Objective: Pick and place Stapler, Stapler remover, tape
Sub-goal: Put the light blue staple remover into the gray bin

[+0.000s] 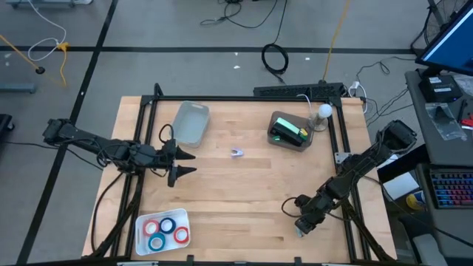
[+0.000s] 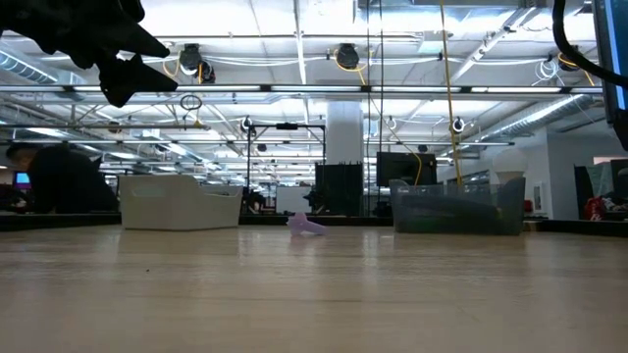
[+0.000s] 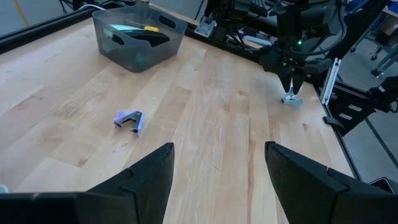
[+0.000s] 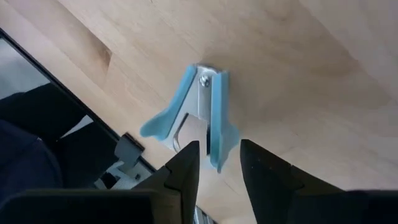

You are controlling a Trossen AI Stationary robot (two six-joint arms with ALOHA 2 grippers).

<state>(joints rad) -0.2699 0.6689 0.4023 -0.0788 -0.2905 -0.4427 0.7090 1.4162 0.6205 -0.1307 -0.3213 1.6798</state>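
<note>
A blue stapler remover [image 4: 196,112] lies flat on the wood near the table's right front corner. My right gripper [image 4: 219,146] slants down over it, fingers a little apart, one on each side of the end away from its riveted hinge. It also shows small in the left wrist view, as the blue remover [image 3: 291,98] under my right gripper [image 3: 292,87]. A purple stapler remover [image 1: 236,153] lies mid-table. A green stapler [image 1: 287,134] rests in a grey bin [image 1: 275,122]. Red and blue tape rolls [image 1: 164,229] lie in a white tray. My left gripper [image 1: 194,163] hovers open at the left. My right gripper's fingers come from above at a slant and straddle the blue remover's end opposite its hinge [image 4: 214,140]. One fingertip [image 4: 186,158] overlaps the metal middle, and the other [image 4: 249,155] stands close to the blue wing. I cannot tell whether either touches. The remover lies on the table.
A pale empty tray [image 1: 191,122] stands at the far left of the table. A white bulb-like thing [image 1: 324,112] stands beside the grey bin. Black frame rails [image 1: 244,98] run along the table's edges. Bare wood stretches between the purple remover and the front edge.
</note>
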